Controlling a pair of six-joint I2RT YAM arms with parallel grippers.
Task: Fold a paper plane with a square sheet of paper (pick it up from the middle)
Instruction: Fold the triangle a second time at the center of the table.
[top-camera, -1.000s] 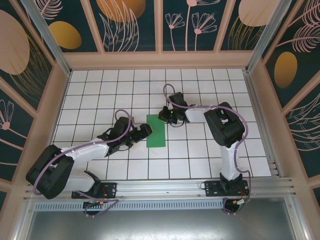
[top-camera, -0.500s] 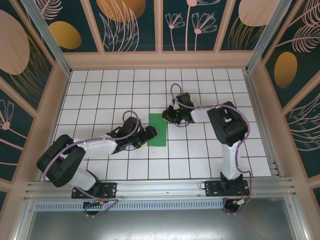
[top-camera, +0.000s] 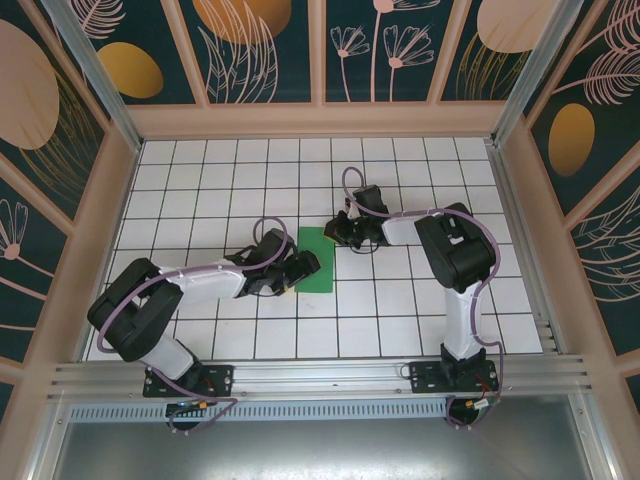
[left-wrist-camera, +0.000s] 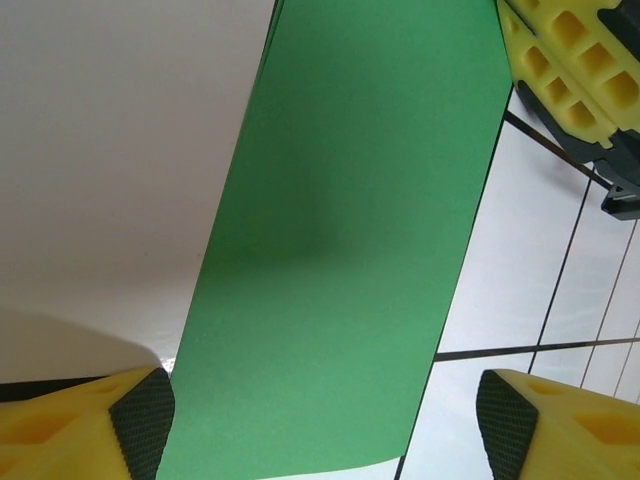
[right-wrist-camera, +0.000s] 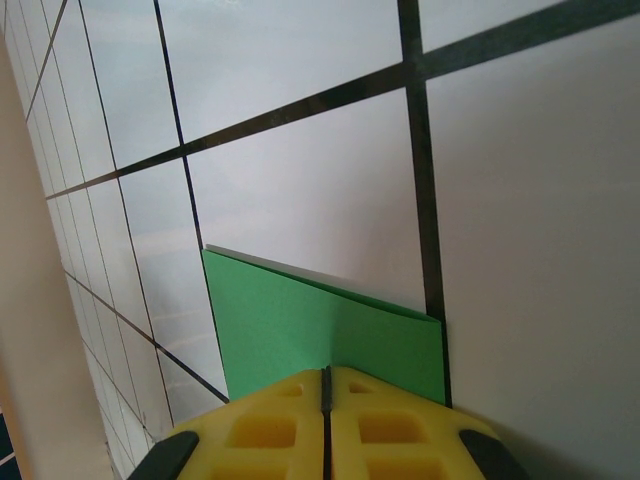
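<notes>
The square sheet of paper (top-camera: 316, 262), a green oblong (seemingly folded in half), lies flat mid-desk (top-camera: 200, 180), its 1 o'clock corner apparently pinned by the right end effector (top-camera: 337, 233), fingers pressed together, so the left end effector (top-camera: 304, 267), spread wide, can work from 8 o'clock.

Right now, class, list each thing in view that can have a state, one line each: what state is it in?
paper, a narrow rectangle, lying flat on the table
left tool, open, a finger on each side of the paper
right tool, shut, tips at the paper's far right corner
</notes>
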